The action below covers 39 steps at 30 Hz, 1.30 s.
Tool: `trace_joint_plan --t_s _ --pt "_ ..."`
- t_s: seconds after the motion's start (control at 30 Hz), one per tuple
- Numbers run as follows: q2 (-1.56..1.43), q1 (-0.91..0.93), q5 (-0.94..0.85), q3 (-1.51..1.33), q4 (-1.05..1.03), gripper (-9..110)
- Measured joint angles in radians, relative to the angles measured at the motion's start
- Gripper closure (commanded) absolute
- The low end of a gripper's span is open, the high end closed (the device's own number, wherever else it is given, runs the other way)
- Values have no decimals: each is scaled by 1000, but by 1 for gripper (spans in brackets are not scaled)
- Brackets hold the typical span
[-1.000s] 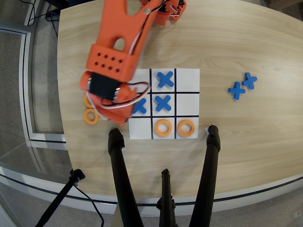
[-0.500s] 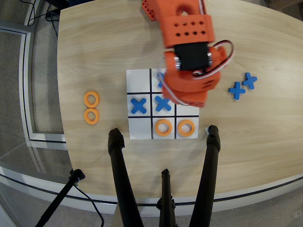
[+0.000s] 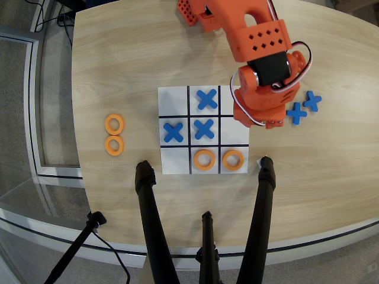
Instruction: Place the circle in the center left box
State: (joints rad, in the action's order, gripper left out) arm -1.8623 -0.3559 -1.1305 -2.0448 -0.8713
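Observation:
Two orange circles (image 3: 113, 124) (image 3: 113, 145) lie on the bare wood left of the tic-tac-toe sheet (image 3: 174, 100). Two more circles (image 3: 204, 159) (image 3: 233, 159) fill the bottom row's middle and right cells. The center left box (image 3: 233, 136) is the middle-row cell at the picture's right; its upper part is covered by the arm and its visible part is bare white. My orange gripper (image 3: 259, 118) hangs over the sheet's right edge, above that cell. Its fingers are hidden under the wrist body, so I cannot see whether it holds anything.
Three blue crosses (image 3: 206, 99) (image 3: 173, 132) (image 3: 204, 128) sit in grid cells. Two spare crosses (image 3: 296, 112) (image 3: 312, 101) lie right of the gripper. Black tripod legs (image 3: 148, 201) (image 3: 265, 189) stand at the table's front edge.
The arm swung from beside the left circles across the sheet to its right edge. Both left circles stay where they were.

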Motion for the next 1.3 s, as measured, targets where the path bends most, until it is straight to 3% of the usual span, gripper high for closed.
trace_joint_plan --t_s 0.47,0.77,0.97,1.3 --pt "64 138 -34 0 41 82" --pt "-35 471 -198 -3 31 82" --pt "6 733 -302 -3 199 82" --pt "176 957 -399 120 184 82"
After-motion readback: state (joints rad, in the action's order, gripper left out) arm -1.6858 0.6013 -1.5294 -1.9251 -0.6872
